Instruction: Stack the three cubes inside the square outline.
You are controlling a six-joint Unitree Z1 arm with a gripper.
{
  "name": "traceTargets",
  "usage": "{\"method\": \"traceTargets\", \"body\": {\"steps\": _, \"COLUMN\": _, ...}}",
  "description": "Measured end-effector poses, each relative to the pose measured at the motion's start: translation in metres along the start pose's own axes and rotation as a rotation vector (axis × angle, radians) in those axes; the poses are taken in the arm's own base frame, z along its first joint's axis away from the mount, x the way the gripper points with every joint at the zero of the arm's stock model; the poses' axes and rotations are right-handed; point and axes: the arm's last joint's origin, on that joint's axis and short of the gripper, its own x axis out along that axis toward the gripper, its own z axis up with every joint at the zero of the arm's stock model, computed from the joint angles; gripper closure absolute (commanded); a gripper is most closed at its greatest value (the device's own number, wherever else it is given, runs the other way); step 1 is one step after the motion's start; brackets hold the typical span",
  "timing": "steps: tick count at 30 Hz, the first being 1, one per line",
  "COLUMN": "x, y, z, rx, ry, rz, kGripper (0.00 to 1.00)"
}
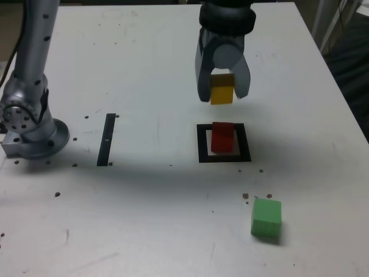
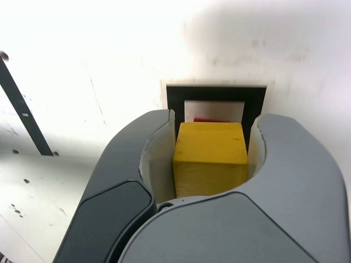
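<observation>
1. While the gripper (image 1: 223,92) hangs in the air clenched on the yellow cube (image 1: 222,91), the red cube (image 1: 222,137) already sits inside the square outline (image 1: 202,144) on the table (image 1: 144,69), and the green cube (image 1: 266,219) waits well apart, nearer the camera toward the exterior view's right.
2. As I see it, the yellow cube is not yet squarely over the red one; it looks set back a little in the exterior view. If it comes down there, an edge may catch the red cube and shove it onto the black border.
3. The red cube seems turned slightly within the outline, so the two faces may not line up, and a corner overhang would make the stack wobbly for the green cube later.
4. The curved jaws wrap low around the yellow cube in the wrist view (image 2: 210,159). When they spread, one could brush the red cube below and tip both.
5. Letting go too high would let the yellow cube bounce off.
</observation>
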Motion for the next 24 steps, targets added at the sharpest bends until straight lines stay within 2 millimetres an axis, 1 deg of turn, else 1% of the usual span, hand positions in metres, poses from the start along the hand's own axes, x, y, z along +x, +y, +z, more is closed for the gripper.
{"method": "traceTargets", "body": {"steps": 6, "x": 0.007, "y": -0.023, "z": -0.001, "rx": 0.025, "ry": 0.002, "rz": 0.001, "kGripper": 0.75}}
{"method": "traceTargets", "body": {"steps": 10, "x": 0.008, "y": -0.033, "z": 0.0, "rx": 0.039, "ry": -0.004, "rz": -0.004, "kGripper": 0.75}}
{"method": "traceTargets", "body": {"steps": 14, "x": 0.01, "y": -0.037, "z": 0.001, "rx": 0.048, "ry": -0.009, "rz": -0.008, "kGripper": 0.75}}
{"method": "traceTargets", "body": {"steps": 24, "x": 0.025, "y": -0.038, "z": 0.008, "rx": 0.048, "ry": 0.014, "rz": -0.017, "kGripper": 0.75}}
